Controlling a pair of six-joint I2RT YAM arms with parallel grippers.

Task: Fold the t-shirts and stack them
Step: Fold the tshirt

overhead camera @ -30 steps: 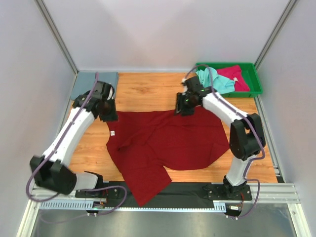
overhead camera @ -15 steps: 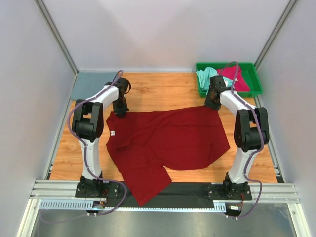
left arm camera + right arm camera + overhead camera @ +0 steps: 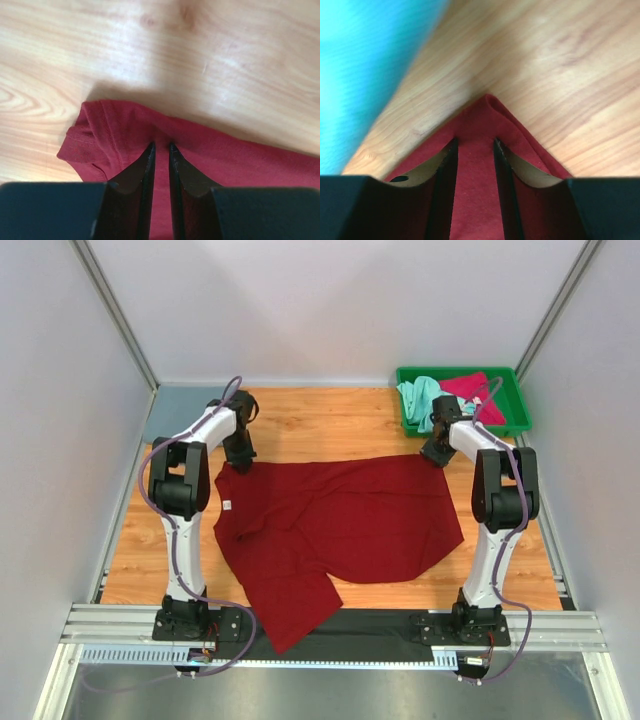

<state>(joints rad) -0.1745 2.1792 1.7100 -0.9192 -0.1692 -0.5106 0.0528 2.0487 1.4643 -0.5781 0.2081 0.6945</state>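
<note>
The dark red t-shirt (image 3: 340, 525) lies spread on the wooden table (image 3: 320, 425), its near tail over the front edge. The left gripper (image 3: 161, 145) pinches its far-left corner in narrow jaws, while the right gripper (image 3: 475, 141) straddles the far-right corner, and I cannot tell whether it grips. Beyond, the grey-blue t-shirt (image 3: 178, 405) lies far left, with the mint t-shirt (image 3: 418, 395) and pinkish-red t-shirt (image 3: 470, 390) in the green tray (image 3: 520, 400).

Pale walls (image 3: 330, 300), wooden tabletop (image 3: 320, 425)

Teal shape (image 3: 360, 60) blurred, unidentifiable; grey-blue shirt (image 3: 172, 412) partly hidden behind left arm (image 3: 205, 430)
</note>
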